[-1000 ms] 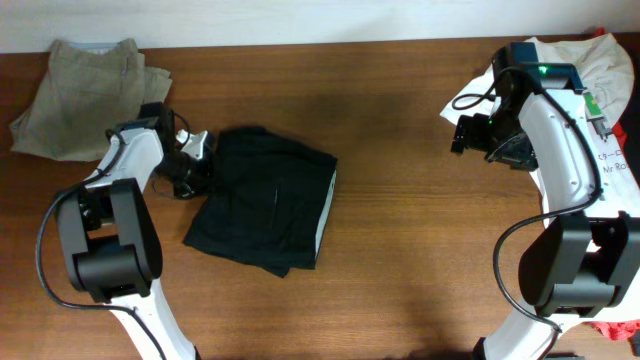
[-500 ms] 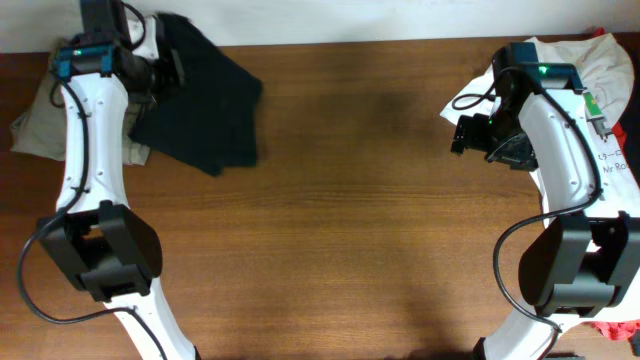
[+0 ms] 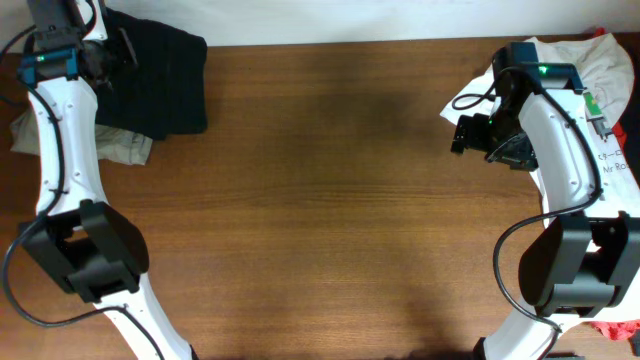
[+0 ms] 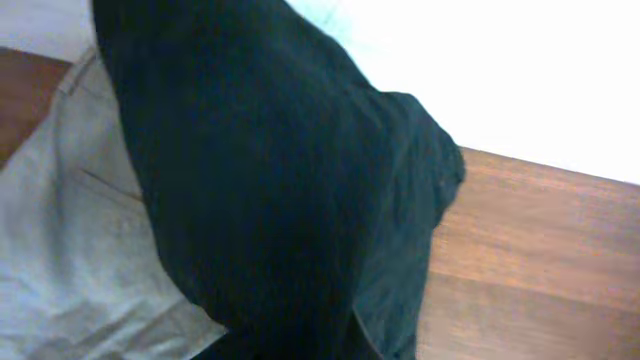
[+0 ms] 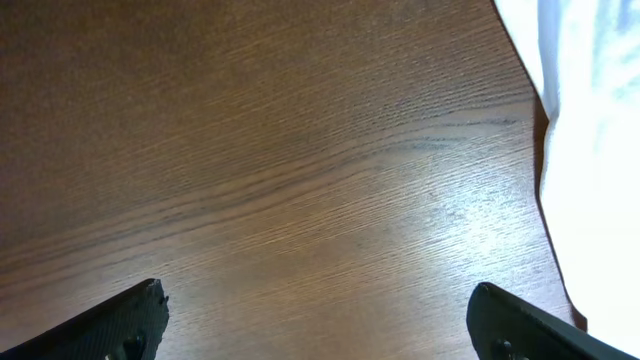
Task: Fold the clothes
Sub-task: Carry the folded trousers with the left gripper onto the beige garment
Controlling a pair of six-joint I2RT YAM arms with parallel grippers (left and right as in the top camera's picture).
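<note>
Clutching the black shorts [image 3: 165, 85], the left tool [image 3: 118, 52] hovers; the right tool [image 5: 316, 305] gapes wide, empty.

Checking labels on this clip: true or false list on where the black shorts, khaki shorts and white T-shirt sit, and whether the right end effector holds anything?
1. The black shorts lie partly on the khaki shorts. True.
2. The black shorts are mid-table. False: they are at the far left corner.
3. The right end effector is open and empty. True.
4. The white T-shirt lies on the left side. False: it is at the far right, by the right arm.
</note>
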